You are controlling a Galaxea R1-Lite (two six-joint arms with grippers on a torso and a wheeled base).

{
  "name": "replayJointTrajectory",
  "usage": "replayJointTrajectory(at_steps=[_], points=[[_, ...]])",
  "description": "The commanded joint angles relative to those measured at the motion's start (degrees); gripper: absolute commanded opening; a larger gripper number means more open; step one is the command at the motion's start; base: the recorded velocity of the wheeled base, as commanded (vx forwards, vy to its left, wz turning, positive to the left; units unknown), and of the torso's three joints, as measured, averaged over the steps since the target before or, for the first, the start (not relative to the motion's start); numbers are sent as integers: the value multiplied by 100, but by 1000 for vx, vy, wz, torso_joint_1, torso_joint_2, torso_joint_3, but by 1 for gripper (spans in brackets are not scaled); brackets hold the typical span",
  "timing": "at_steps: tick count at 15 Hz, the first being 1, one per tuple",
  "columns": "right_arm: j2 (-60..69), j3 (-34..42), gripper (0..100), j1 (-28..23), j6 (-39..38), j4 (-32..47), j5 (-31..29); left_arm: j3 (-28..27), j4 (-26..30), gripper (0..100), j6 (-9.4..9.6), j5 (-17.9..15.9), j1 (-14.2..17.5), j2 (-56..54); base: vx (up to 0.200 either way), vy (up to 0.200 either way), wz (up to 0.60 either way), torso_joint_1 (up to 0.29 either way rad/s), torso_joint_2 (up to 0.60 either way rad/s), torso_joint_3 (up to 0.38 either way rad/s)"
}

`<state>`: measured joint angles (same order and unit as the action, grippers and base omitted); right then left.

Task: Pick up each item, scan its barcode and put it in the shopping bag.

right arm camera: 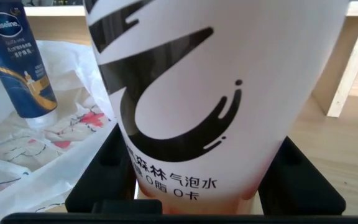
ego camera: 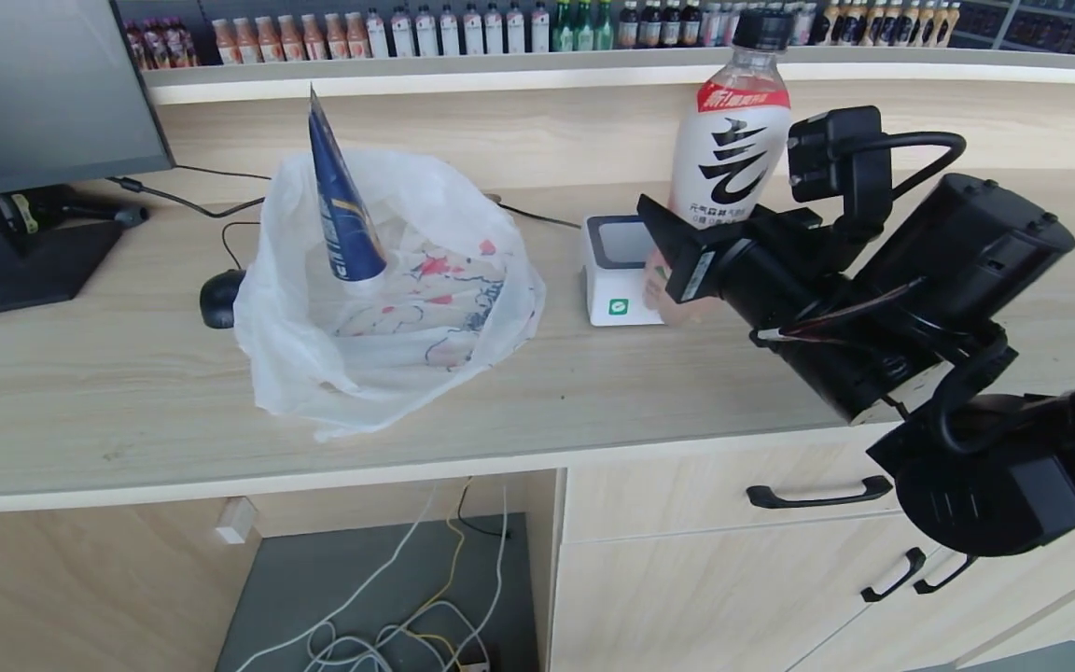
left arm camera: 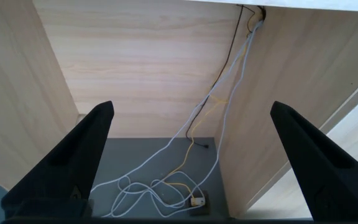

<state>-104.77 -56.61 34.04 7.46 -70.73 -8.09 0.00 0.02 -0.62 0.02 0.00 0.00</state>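
Right fingers [ego camera: 677, 247] are clamped low on the drink bottle [ego camera: 729, 159], which stands upright between them with its cap well above. Just past them sits the scanner [ego camera: 617, 271]; the shopping bag [ego camera: 286, 308] lies farther off to their left on the bench [ego camera: 80, 392]. I judge the filled bottle weighty and top-heavy from this low hold, its label smooth and likely slippery, its wall yielding. Left fingers [left arm camera: 73, 162] hang apart, holding nothing.

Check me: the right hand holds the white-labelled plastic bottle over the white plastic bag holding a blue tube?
No: the head view shows the right hand holding the white-labelled plastic bottle beside the small white scanner box, apart from the white plastic bag holding the blue tube.
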Motion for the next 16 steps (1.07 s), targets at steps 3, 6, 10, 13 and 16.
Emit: replayJointTrajectory(at_steps=[3,6,10,13,16], points=[[62,1,0,-2,1,-2,-8,0,-2,100,1,-2,0,0,0,0,0,0,0,0],[88,-25,0,-2,10,7,-8,0,-2,100,1,-2,0,0,0,0,0,0,0,0],[79,-561,0,-2,19,455,-105,0,-2,100,1,6,0,0,0,0,0,0,0,0],[-61,-1555,0,7,1,1360,-201,0,-2,100,1,6,0,0,0,0,0,0,0,0],[-334,-2152,0,-11,-166,1747,-210,0,-2,100,1,6,0,0,0,0,0,0,0,0]])
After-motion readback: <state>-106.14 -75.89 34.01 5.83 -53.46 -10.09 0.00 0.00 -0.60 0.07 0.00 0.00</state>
